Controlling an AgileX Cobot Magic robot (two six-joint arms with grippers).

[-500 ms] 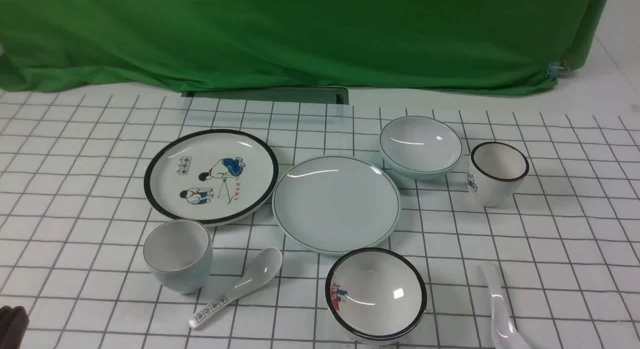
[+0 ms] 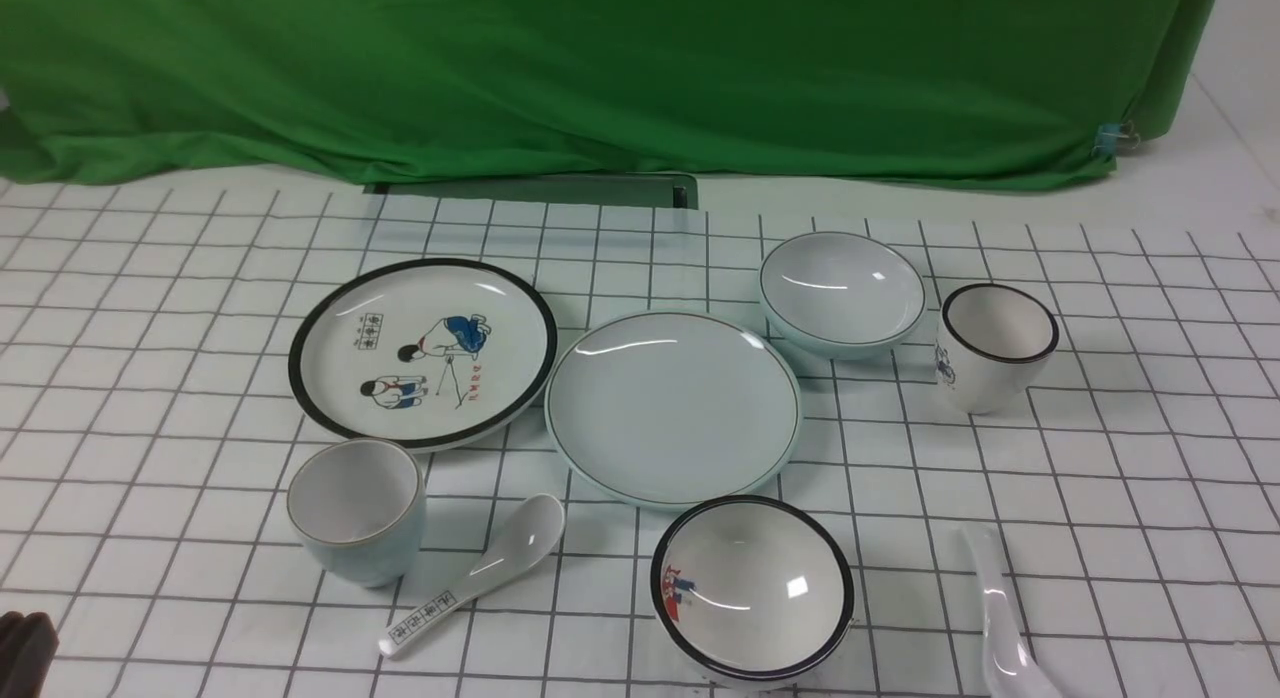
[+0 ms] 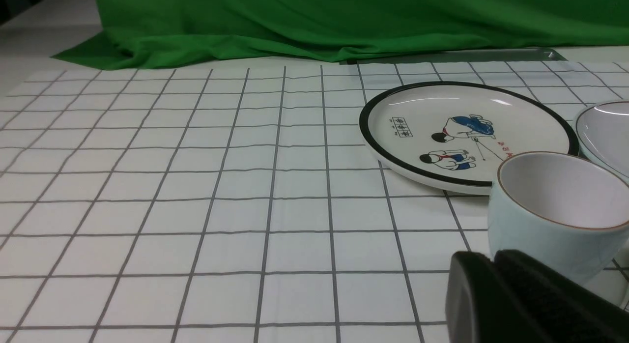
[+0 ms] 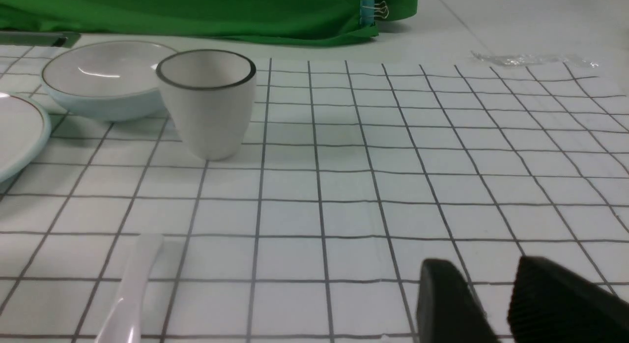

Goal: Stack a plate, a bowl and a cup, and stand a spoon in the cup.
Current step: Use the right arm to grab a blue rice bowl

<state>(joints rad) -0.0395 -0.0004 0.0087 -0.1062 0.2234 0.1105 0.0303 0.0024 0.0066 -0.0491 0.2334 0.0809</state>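
The plain plate (image 2: 672, 408) lies mid-table, with the plain bowl (image 2: 840, 290) behind it to the right. The pale blue cup (image 2: 355, 508) stands upright at the front left. The plain white spoon (image 2: 995, 618) lies at the front right. My left gripper (image 2: 22, 653) is at the front left corner; in the left wrist view it (image 3: 484, 264) is shut and empty, just short of the cup (image 3: 555, 210). My right gripper (image 4: 486, 274) is open and empty, low over the cloth, with the spoon's handle (image 4: 132, 284) off to its side.
A black-rimmed cartoon plate (image 2: 422, 350) touches the plain plate's left side. A black-rimmed bowl (image 2: 752, 588) sits in front of it. A printed-handle spoon (image 2: 470, 576) lies beside the pale blue cup. A black-rimmed white cup (image 2: 995, 346) stands at the right. A green cloth (image 2: 600, 68) hangs behind.
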